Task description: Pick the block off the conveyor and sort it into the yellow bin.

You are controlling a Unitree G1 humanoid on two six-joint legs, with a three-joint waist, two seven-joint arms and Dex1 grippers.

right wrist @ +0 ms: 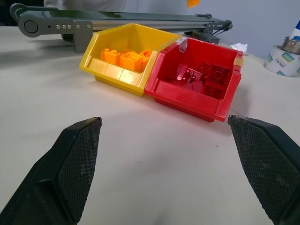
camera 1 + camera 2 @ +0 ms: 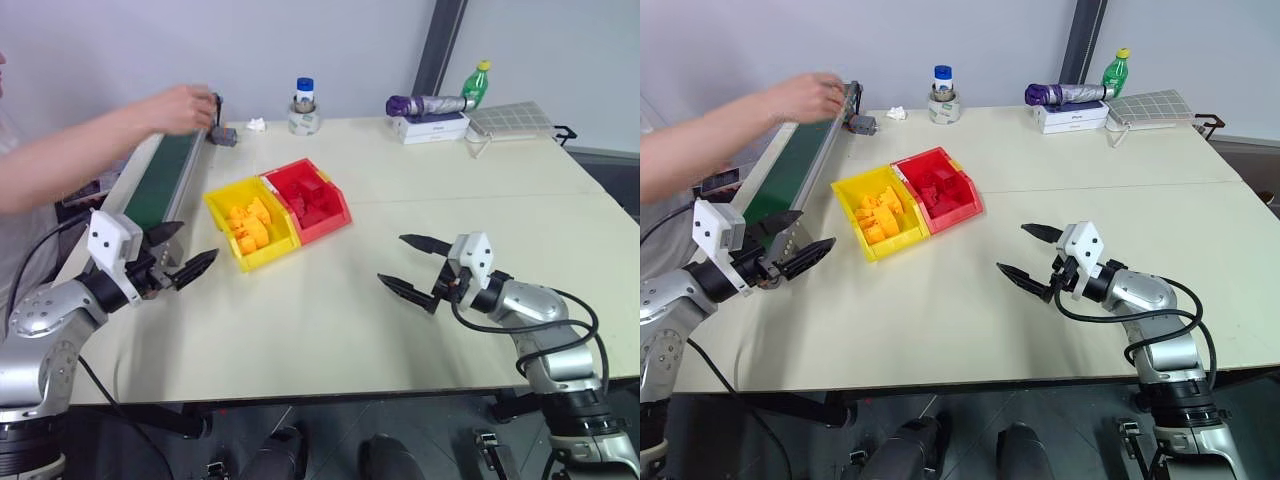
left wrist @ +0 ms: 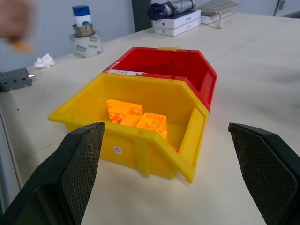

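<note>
**Grippers wait while a block is set on the belt**

Grippers first: the left gripper (image 2: pixel 185 268) hovers with its jaws spread wide and empty beside the near end of the conveyor (image 2: pixel 165 182), and the right gripper (image 2: pixel 412 268) hangs over bare table, equally wide and holding nothing. Just ahead of the left one sits the yellow bin (image 2: pixel 247 224), already holding a pile of orange bricks (image 3: pixel 136 117), joined to a red bin (image 2: pixel 315 199) with red bricks inside.

At the conveyor's far end a person's hand (image 2: pixel 185 107) reaches over the belt; the left wrist view catches a small orange block (image 3: pixel 21 45) at that hand, blurred, so whether it has touched the belt cannot be told. This looks like the waiting step. The next move probably calls for the left arm to swing over the belt and close on the block once it comes within reach.

The table (image 2: pixel 400 190) is pale and matte. Along its back edge stand a capped jar (image 2: pixel 304 105), a green bottle (image 2: pixel 477 82), a folded umbrella (image 2: pixel 430 104) on a white box, and a crumpled tissue (image 2: pixel 256 124), before a plain light wall.
</note>
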